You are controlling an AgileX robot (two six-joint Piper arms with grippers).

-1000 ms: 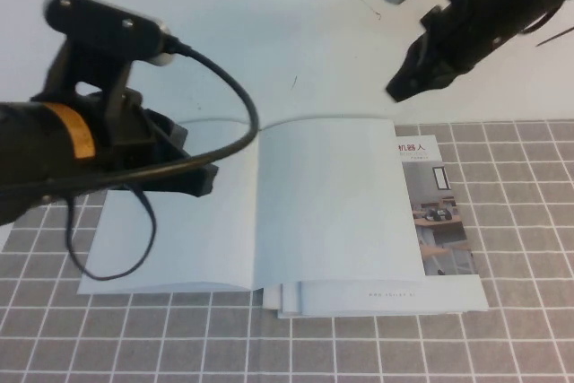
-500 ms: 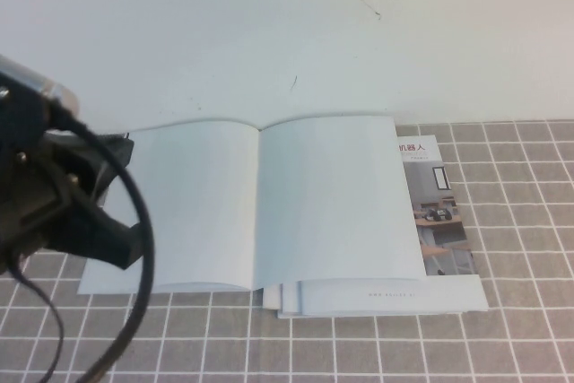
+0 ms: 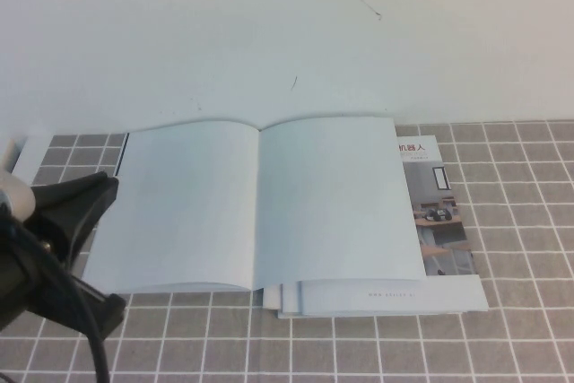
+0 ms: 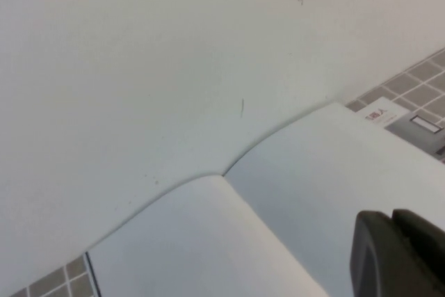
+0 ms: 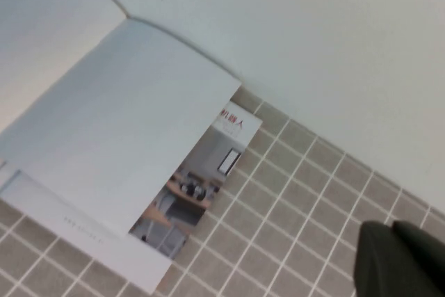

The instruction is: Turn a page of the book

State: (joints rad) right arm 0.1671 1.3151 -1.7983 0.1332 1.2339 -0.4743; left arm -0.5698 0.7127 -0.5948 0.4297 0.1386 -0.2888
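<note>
- Grey tiled mat (image 3: 520, 329) under a white wall; the book (image 3: 260, 208) lies open, both faces blank, atop a photo booklet (image 3: 439, 221).
- Left gripper (image 4: 400, 255) raised well above the table, fingers together.
- Right gripper (image 5: 403, 259) raised beyond the booklet, fingers together.
- Risk: glossy sheets may lift together.

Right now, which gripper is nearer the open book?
Left. The left gripper hovers well above the table, on the robot's side. The right gripper is out of the high view, above the grid mat to the book's right.
</note>
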